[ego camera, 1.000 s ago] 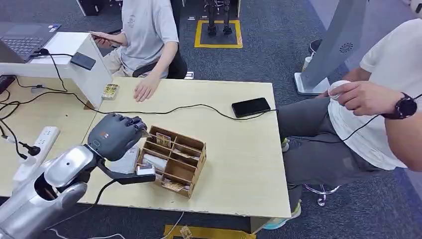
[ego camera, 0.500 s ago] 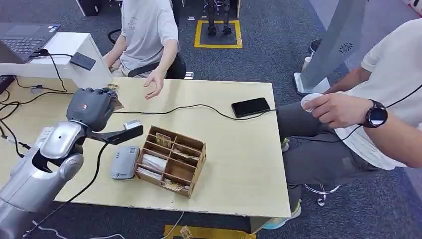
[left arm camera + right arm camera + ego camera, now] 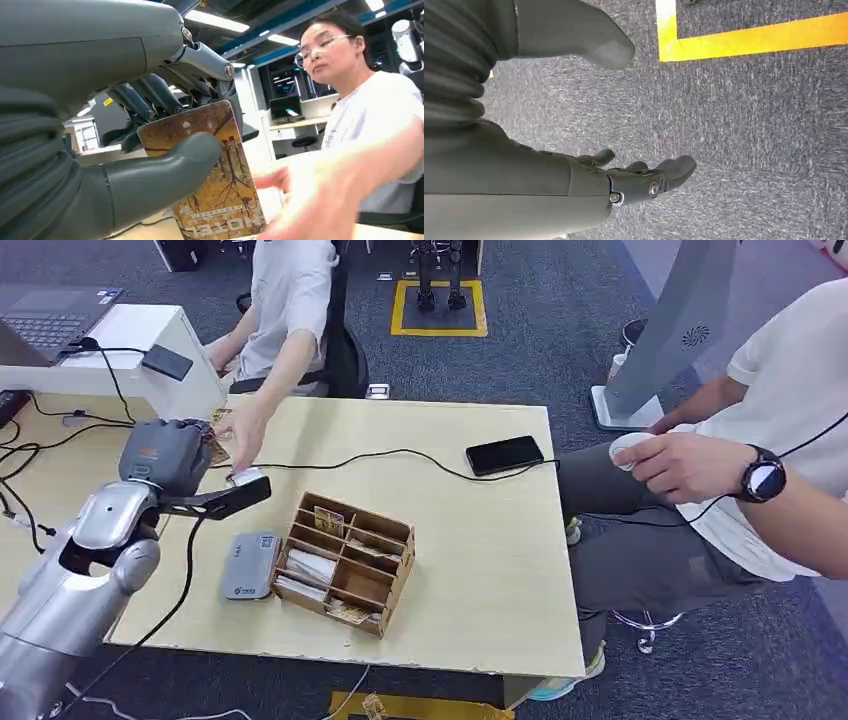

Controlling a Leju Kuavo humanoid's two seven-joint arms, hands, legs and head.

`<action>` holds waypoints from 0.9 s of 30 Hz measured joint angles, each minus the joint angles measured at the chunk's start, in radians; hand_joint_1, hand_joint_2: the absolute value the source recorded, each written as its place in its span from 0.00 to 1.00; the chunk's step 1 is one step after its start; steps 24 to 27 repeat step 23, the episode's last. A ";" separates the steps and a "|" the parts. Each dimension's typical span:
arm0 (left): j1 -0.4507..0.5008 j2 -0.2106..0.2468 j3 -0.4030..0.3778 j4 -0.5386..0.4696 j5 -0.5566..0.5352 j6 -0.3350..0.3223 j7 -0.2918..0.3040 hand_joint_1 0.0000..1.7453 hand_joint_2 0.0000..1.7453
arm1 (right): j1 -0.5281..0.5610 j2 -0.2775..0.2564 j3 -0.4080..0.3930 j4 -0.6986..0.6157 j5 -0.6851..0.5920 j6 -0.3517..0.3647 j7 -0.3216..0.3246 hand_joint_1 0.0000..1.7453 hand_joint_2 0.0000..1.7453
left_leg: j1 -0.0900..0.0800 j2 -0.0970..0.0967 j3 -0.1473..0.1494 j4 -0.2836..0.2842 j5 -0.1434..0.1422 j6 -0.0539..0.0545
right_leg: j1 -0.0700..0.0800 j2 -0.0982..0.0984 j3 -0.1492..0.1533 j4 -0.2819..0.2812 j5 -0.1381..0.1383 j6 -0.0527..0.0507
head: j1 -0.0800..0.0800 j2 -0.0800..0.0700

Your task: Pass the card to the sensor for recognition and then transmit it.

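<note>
The card (image 3: pixel 212 175) is a glossy rectangle printed with bare, branching trees in amber and brown; a line of pale lettering near one short edge reads upside down in the left wrist view. The left hand (image 3: pixel 150 130) pinches it — the thick grey thumb (image 3: pixel 165 172) pressed across one face, the darker fingers (image 3: pixel 150 97) behind the other — so that much of the print is covered. In the head view the left hand (image 3: pixel 165 455) is raised over the desk's (image 3: pixel 480 570) far left corner, and there the card (image 3: pixel 216 447) shows only as a small sliver past the fingers. A person's hand (image 3: pixel 243 435) reaches to just beside it; whether it touches the card cannot be told, and in the wrist view that hand (image 3: pixel 320 200) is blurred. The grey sensor (image 3: pixel 250 565) lies flat near the desk's front edge, touching a wooden organizer (image 3: pixel 345 560). The right hand (image 3: pixel 634 175) hangs over grey carpet, fingers apart, holding nothing.
</note>
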 joint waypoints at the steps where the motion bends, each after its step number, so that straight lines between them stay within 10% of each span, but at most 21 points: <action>1: 0.001 -0.001 0.001 0.002 0.000 0.000 0.000 1.00 1.00 | 0.000 0.000 0.000 0.000 0.000 0.000 0.000 0.00 1.00 | 0.000 0.000 0.000 0.000 0.000 0.000 | 0.000 0.000 0.000 0.000 0.000 0.000 | 0.000 0.000; 6: 0.002 -0.004 0.004 0.007 0.002 0.000 -0.001 0.82 1.00 | -0.001 0.000 0.000 0.000 0.000 0.000 -0.003 0.00 1.00 | 0.000 0.000 0.000 0.000 0.000 0.000 | 0.000 0.000 0.000 0.000 0.000 0.000 | 0.000 0.000; 7: 0.002 -0.004 0.004 0.008 0.002 0.000 -0.002 0.06 1.00 | -0.001 0.000 0.000 0.000 0.000 0.000 -0.004 0.00 1.00 | 0.000 0.000 0.000 0.000 0.000 0.000 | 0.000 0.000 0.000 0.000 0.000 0.000 | 0.000 0.000; 8: 0.002 -0.004 0.004 0.009 0.003 -0.001 -0.003 0.00 1.00 | -0.001 0.000 0.000 0.000 0.000 0.000 -0.005 0.00 1.00 | 0.000 0.000 0.000 0.000 0.000 0.000 | 0.000 0.000 0.000 0.000 0.000 0.000 | 0.000 0.000; 27: 0.072 0.000 0.107 0.013 -0.027 0.118 0.028 0.00 1.00 | 0.000 0.000 -0.001 0.000 0.002 0.000 -0.006 0.00 1.00 | 0.000 0.001 0.000 0.000 0.000 0.000 | 0.000 0.001 0.000 0.000 0.000 0.000 | 0.000 0.000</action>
